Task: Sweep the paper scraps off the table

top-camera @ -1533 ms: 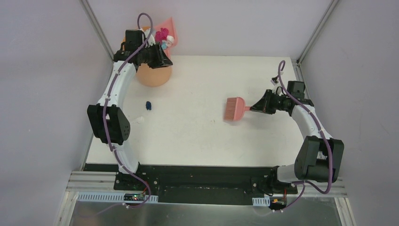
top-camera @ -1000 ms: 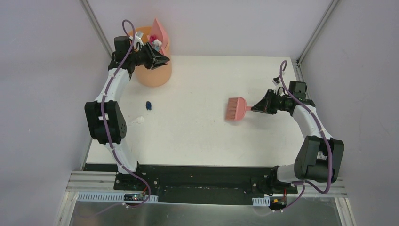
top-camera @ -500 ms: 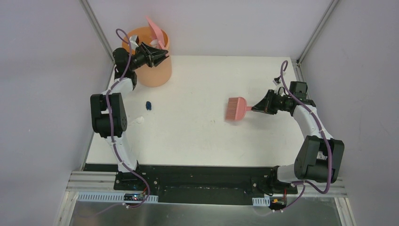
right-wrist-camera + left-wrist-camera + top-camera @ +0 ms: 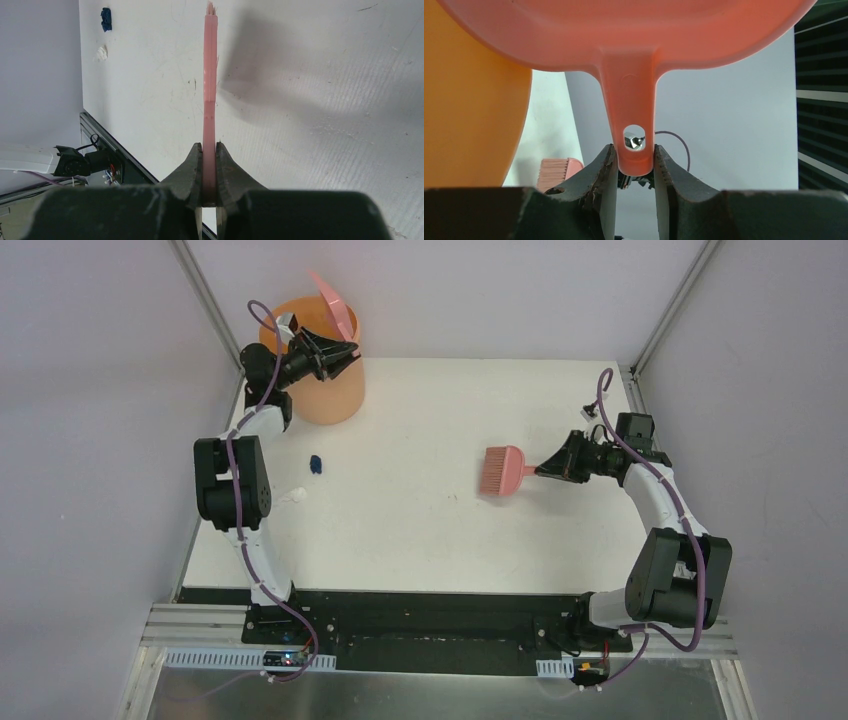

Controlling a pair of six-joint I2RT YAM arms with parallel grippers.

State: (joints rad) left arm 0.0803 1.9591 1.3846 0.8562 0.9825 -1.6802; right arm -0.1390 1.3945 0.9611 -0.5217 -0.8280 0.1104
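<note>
My left gripper (image 4: 345, 353) is shut on the handle of the salmon-pink dustpan (image 4: 333, 300), which stands tipped up over the orange bucket (image 4: 312, 362); in the left wrist view the handle (image 4: 635, 125) sits between my fingers (image 4: 635, 165). My right gripper (image 4: 545, 468) is shut on the handle of the salmon-pink hand brush (image 4: 499, 470), held over the white table (image 4: 420, 540); the brush (image 4: 209, 75) shows edge-on in the right wrist view. A dark blue scrap (image 4: 316, 463) and a small white scrap (image 4: 296, 495) lie on the table's left side. No pink scraps show.
The bucket stands at the table's back left corner. Metal frame posts (image 4: 668, 310) rise at the back corners. The table's black front edge (image 4: 420, 598) runs along the near side. The two scraps also show in the right wrist view (image 4: 105, 19).
My left arm swung the dustpan up and tipped it over the bucket; the pink scraps on it are no longer visible. The right arm and brush barely moved.
</note>
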